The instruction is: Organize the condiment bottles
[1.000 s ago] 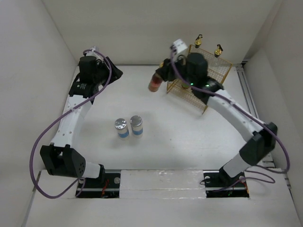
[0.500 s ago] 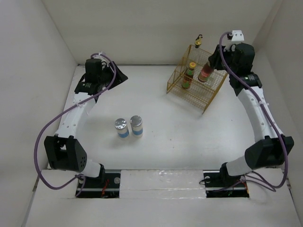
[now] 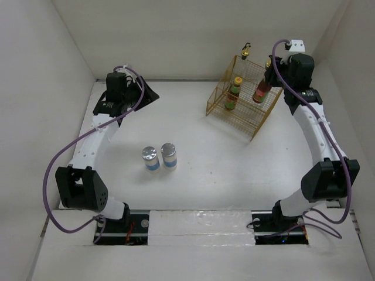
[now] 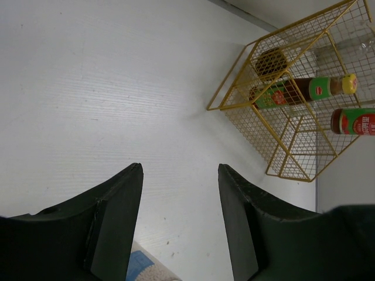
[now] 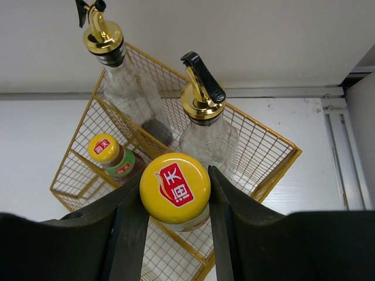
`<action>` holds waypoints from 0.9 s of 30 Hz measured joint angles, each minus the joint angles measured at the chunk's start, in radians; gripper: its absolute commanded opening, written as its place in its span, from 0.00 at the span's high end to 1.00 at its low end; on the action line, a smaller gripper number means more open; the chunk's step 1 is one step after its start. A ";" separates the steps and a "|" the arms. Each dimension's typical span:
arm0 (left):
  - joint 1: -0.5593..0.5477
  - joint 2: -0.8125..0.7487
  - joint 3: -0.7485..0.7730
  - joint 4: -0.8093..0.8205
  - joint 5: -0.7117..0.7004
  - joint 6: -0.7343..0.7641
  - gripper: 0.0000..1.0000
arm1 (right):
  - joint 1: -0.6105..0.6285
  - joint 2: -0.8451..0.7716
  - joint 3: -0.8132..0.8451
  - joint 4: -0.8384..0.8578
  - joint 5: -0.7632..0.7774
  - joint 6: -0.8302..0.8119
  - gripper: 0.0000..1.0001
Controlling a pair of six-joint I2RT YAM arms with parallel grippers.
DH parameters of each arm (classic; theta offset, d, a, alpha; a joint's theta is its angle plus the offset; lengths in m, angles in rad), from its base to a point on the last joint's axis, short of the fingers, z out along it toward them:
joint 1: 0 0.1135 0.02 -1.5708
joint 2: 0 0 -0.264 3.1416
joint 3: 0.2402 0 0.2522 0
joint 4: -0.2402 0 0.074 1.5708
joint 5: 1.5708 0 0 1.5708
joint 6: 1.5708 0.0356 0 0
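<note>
**Right gripper [image 5: 176,188] grasping a sauce bottle [image 5: 174,186] at the rack [image 5: 280,147]; left gripper [image 4: 179,196] released**

1. Right gripper: clenched on the yellow-capped sauce bottle, with one finger against each side of the cap. The bottle is held in the air at the yellow wire rack (its base is still above the shelf).
2. Beyond this gripper, two glass bottles [image 5: 120,76] [image 5: 206,129] with gold spouts stand at the back of the rack. One is directly behind the held cap; the other is further left.
3. A second sauce bottle [image 5: 109,154] stands in the rack, just left of the gripper and lower.
4. Left gripper: jaws spread, nothing between them, bare tabletop [image 4: 117,88] beneath. The rack lies ahead of it and to its right, well apart.
5. Two silver-lidded jars [image 3: 150,158] [image 3: 169,156] stand side by side on the tabletop, well apart from both grippers.
</note>
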 measured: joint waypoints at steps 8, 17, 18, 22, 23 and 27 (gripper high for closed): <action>0.000 0.003 0.000 0.002 0.001 -0.001 0.50 | 0.026 0.002 -0.142 0.080 0.050 -0.017 1.00; 0.000 0.012 0.000 0.001 0.000 -0.002 0.50 | 0.049 0.068 -0.250 0.117 0.073 -0.019 0.83; 0.000 0.012 0.000 0.001 -0.001 -0.002 0.50 | 0.051 0.068 -0.254 0.123 0.074 -0.017 0.77; 0.000 0.012 0.000 0.001 -0.002 -0.002 0.50 | 0.060 0.066 -0.276 0.161 0.077 -0.017 0.37; 0.000 0.012 0.000 0.001 -0.002 -0.002 0.49 | 0.060 0.065 -0.277 0.166 0.076 -0.013 0.32; 0.000 0.013 0.003 -0.001 -0.005 -0.002 0.49 | 0.065 0.051 -0.280 0.173 0.076 -0.005 0.12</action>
